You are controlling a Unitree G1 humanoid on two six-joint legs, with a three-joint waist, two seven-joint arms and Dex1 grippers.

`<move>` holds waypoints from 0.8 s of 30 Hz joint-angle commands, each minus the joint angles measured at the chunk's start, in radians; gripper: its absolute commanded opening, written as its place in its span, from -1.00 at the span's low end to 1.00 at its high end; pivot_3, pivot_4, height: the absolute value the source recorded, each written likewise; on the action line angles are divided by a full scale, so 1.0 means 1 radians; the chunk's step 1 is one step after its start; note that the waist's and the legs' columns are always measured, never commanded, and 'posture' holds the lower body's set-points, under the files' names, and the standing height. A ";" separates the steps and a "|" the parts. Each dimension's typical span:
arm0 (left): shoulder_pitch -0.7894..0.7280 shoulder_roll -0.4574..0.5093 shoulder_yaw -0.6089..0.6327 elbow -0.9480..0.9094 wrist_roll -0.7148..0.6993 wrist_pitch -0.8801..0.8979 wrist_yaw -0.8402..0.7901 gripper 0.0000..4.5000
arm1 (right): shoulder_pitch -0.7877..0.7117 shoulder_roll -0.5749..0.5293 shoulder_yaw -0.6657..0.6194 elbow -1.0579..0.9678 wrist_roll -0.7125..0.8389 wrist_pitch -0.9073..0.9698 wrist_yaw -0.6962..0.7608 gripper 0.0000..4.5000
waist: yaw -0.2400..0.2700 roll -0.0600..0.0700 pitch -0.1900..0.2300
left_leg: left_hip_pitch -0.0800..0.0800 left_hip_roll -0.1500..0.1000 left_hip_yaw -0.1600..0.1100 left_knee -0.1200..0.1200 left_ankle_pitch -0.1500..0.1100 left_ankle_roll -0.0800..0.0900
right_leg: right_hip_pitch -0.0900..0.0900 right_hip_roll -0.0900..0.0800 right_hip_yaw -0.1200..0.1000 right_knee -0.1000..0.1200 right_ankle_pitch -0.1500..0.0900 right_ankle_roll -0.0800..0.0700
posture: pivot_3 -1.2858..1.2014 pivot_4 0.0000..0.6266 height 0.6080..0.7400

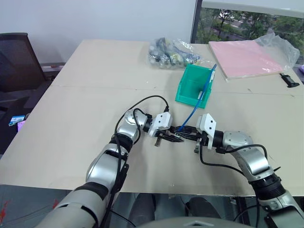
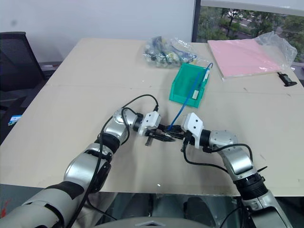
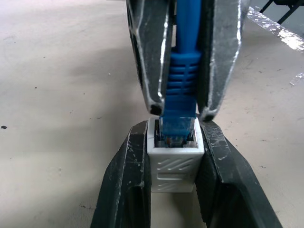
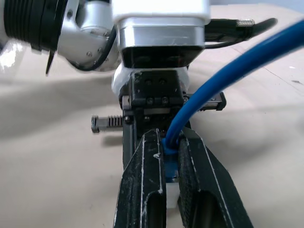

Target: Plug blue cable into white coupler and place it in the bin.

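Nr the front edge of the tabletop (image 1: 71,123), at its middle, the 2 grippers are met tip to tip.

The left gripper (image 3: 173,156) is clamped on the white coupler (image 3: 174,164), 1 black finger on each side of it, socket turned toward the other gripper.

The plug of the blue cable (image 3: 183,90) is seen sitting in that socket; how deep it is seated can't be told.

The right gripper (image 4: 171,156) is closed tight on the cable's ribbed boot, just behind the plug.

From there the cable is run up & back toward the far right part of the tabletop, and its far end is draped over the rim of the teal bin (image 1: 190,85).

Behind the bin, nr the far edge, a clear bag of parts (image 1: 171,51) is laid. At the far right corner a pink sheet in plastic (image 1: 247,57) is laid.
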 commanded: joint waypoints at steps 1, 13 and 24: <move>0.032 -0.017 -0.036 0.007 0.045 0.052 -0.016 -0.28 | -0.031 -0.020 -0.005 -0.024 0.021 0.065 0.025 -1.00 | -0.001 0.001 0.001 | 0.000 0.000 0.000 0.000 0.000 0.000 | 0.000 0.000 0.000 0.000 0.000 0.000 | 0.03 -0.52 1.00; 0.317 0.074 0.083 -0.701 -0.004 0.416 0.377 0.94 | -0.382 -0.042 -0.188 -0.029 0.256 0.504 -0.048 -1.00 | -0.006 0.010 0.010 | -0.004 -0.002 -0.008 0.000 0.000 -0.001 | -0.002 0.000 -0.003 0.001 0.000 0.000 | 0.03 -0.52 1.00; 0.377 0.003 0.221 -1.478 -0.008 1.282 0.951 0.94 | -0.965 -0.024 -0.120 0.978 -0.036 0.286 -0.010 -1.00 | -0.008 0.010 0.019 | -0.011 -0.003 -0.010 0.000 0.001 -0.001 | -0.010 -0.001 -0.003 0.001 0.000 0.000 | 0.03 -0.52 1.00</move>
